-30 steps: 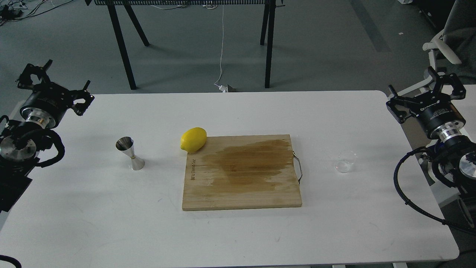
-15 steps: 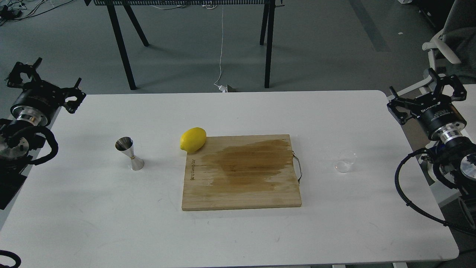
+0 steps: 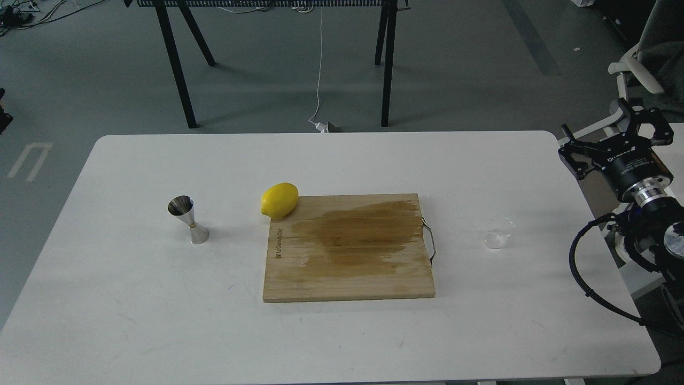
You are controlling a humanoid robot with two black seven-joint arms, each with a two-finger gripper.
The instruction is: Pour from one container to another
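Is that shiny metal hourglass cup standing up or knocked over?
Upright. The shiny steel hourglass-shaped jigger stands on its lower cone on the white table, open mouth up.

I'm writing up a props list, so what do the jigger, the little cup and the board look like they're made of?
The jigger looks like polished steel: mirror-bright cones with a thin gold band at the waist. The little cup seems to be clear glass, though clear plastic can't be ruled out; the table shows through it. The board is light wood with visible grain, a dark wet-looking stain and a metal handle.
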